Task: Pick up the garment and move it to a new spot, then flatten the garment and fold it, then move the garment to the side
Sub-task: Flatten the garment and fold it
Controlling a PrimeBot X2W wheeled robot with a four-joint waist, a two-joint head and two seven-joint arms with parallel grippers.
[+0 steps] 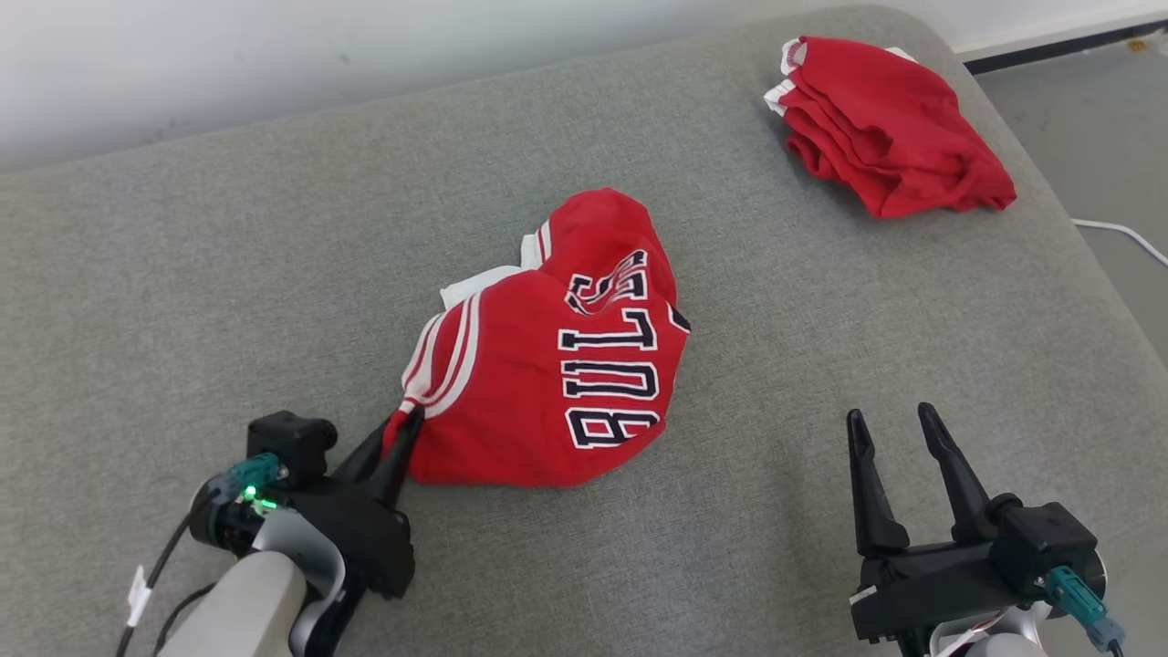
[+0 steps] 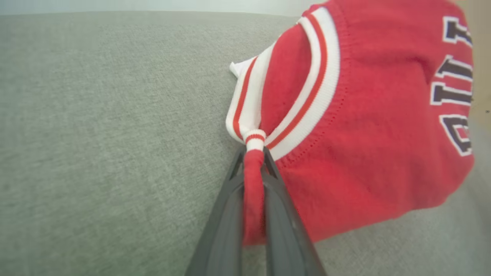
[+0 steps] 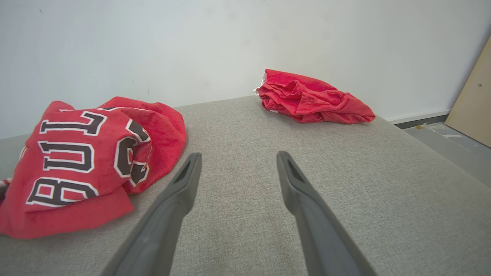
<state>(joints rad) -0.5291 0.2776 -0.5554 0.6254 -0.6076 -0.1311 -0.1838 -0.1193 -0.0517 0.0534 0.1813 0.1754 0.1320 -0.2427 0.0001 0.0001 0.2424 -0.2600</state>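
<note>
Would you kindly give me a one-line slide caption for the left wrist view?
Left hand shut on the striped strap of the crumpled red jersey, lying on the grey cushion.

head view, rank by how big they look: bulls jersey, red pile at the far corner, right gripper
1. bulls jersey, clearly largest
2 and 3. red pile and right gripper look about alike; the gripper sits nearer the camera, so I won't rank them

The left gripper [image 1: 408,427], low at the left on its pale forearm [image 1: 242,607], pinches a strap of the red garment [image 1: 547,383] between closed fingers. The right gripper [image 1: 891,415] stands low at the right, fingers spread apart, holding nothing.
</note>
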